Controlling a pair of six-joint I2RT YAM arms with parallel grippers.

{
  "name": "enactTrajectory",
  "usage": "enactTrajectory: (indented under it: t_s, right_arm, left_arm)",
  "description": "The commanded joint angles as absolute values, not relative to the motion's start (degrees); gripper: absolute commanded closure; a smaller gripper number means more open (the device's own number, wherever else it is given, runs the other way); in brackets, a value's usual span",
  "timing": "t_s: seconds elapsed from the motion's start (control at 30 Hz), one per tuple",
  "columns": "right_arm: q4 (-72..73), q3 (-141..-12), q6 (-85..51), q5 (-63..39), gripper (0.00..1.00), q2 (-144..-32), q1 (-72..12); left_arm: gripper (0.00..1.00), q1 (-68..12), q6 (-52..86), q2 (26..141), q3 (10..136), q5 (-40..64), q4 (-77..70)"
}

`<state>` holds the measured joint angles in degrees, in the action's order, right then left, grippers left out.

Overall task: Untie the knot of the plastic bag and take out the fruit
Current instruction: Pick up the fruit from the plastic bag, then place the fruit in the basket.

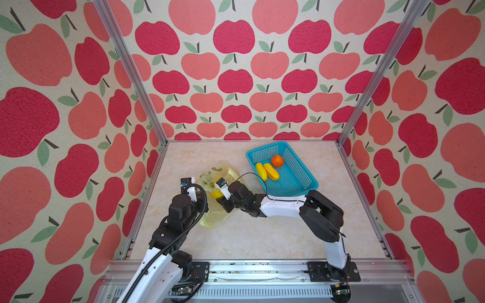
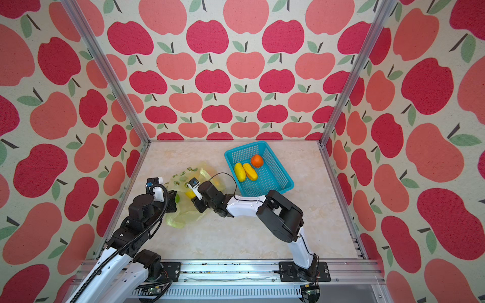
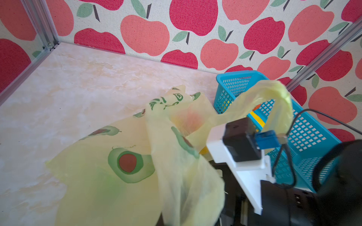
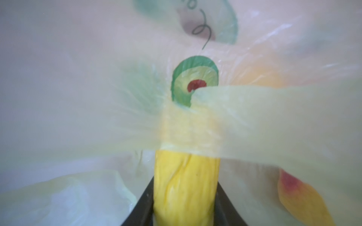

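**A:** What is the right claw doing?

**B:** The right gripper (image 4: 185, 181) is inside the bag's mouth. Its two black jaws are closed against the sides of a yellow fruit (image 4: 186, 201), which is oblong and ridged. A band of film lies across the fruit's far half.

**A:** And the other?

**B:** The left gripper (image 2: 173, 201) is pressed together. It appears to pinch an edge of the plastic bag (image 3: 98, 185), lifting it off the table (image 1: 262, 236).

**A:** Is the bag tied?

**B:** I see no knot. One handle loop (image 3: 278, 88) arches free.

**A:** Where is the other fruit?

**B:** A peach-coloured fruit (image 4: 299, 197) lies just beside the gripped one, inside the bag. Two more yellow fruits (image 1: 271, 171) and an orange fruit (image 1: 277, 160) sit in the turquoise basket (image 1: 266, 147), near the bag.

**A:** How will it handle?

**B:** Light and stiff, I'd guess, with a smooth skin that could slip. A hold across its middle looks right. The film is thin, soft and clingy, and may drag along.
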<state>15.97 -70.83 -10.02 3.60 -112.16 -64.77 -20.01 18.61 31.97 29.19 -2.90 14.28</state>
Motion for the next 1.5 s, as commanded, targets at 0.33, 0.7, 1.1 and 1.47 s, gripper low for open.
enactTrajectory:
  t_s: [0.33,0.7,1.1,1.47]
  right_arm:
    - [25.7,-50.8,0.0,6.8,0.73,-89.9,-67.1]
    - [29.9,-34.9,-3.1,11.9,0.73,-68.4,-54.7]
    - [26.6,-32.8,-19.9,3.5,0.75,-76.1,-36.0]
    - [19.2,-38.0,-22.4,0.9,0.81,-86.9,-36.0]
  left_arm:
    - [1.0,-19.4,19.4,32.9,28.8,-1.4,13.1]
    - [1.0,-19.2,19.6,32.7,28.7,-1.1,13.0]
    - [1.0,-18.9,19.7,33.3,28.7,0.0,12.6]
    - [1.0,-18.7,19.7,32.4,28.6,0.1,12.7]
